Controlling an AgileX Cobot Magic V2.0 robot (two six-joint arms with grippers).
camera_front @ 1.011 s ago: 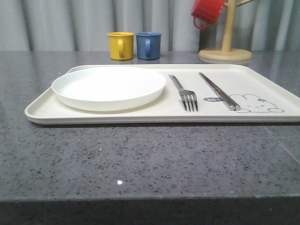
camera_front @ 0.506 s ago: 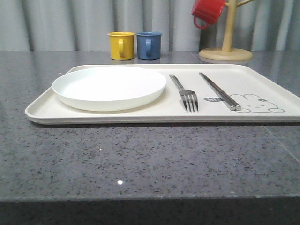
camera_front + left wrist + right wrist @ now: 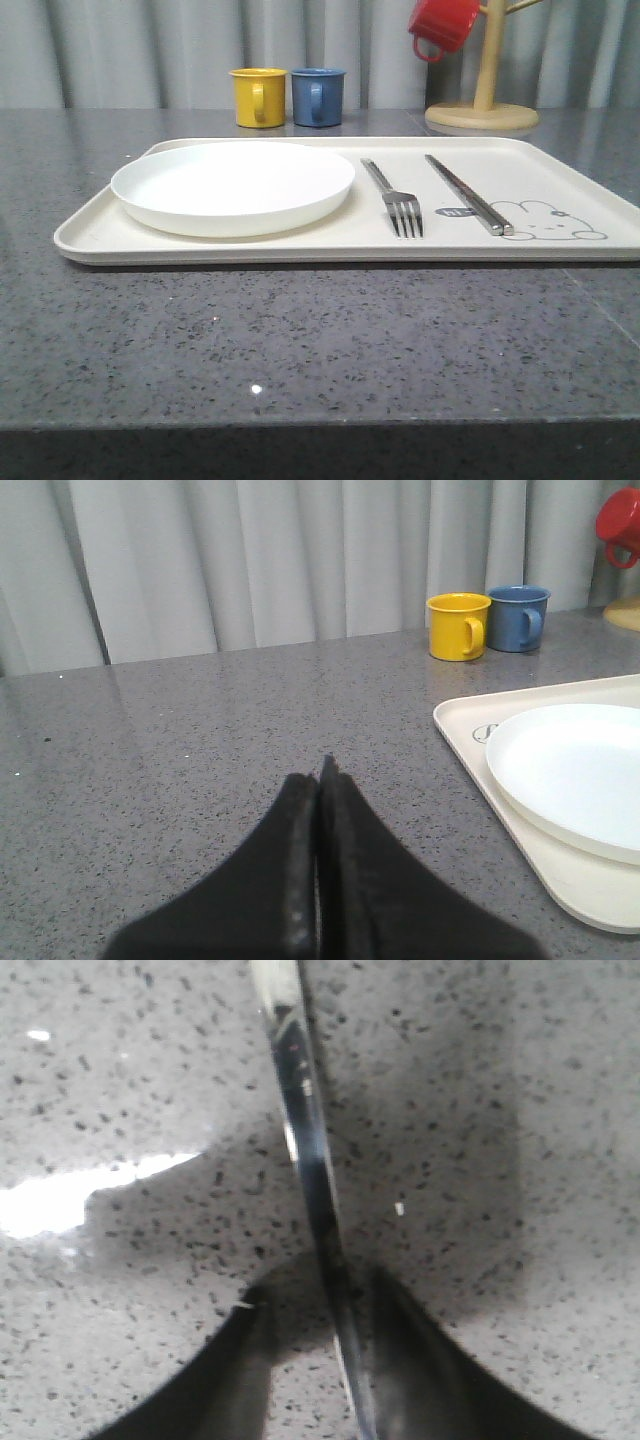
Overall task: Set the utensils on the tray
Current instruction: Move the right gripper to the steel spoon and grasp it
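In the front view, the tray [image 3: 560,180] is seen lying across the middle of the worktop [image 3: 300,340], its long side parallel to the near edge. On it the white plate [image 3: 232,186] is set at the left end, the fork [image 3: 394,197] just right of the plate with tines toward the near edge, and the chopsticks [image 3: 467,194] further right, their near tips touching the bunny drawing [image 3: 545,221]. The yellow mug [image 3: 258,97] and blue mug [image 3: 317,96] are placed side by side near the far edge, and a red mug [image 3: 443,25] is hung on a wooden stand [image 3: 483,100] toward the far right. Three of the four pieces are judged already placed; the spoon is what remains.

In the left wrist view, the left tool [image 3: 318,780] is shown clenched with nothing between its fingers, held over bare worktop beside the tray's left end, apart from the plate.

In the right wrist view, the right tool [image 3: 335,1310] is seen low over the speckled worktop with a slim, shiny metal handle, taken to be the spoon [image 3: 300,1130], running between its fingers. The fingers are parted either side of it; whether they are pressed onto it cannot be told. The step in hand is judged to be picking up the spoon. A firm closure on the thin handle would be called for, then a lift and a carry to a bare part of the tray.
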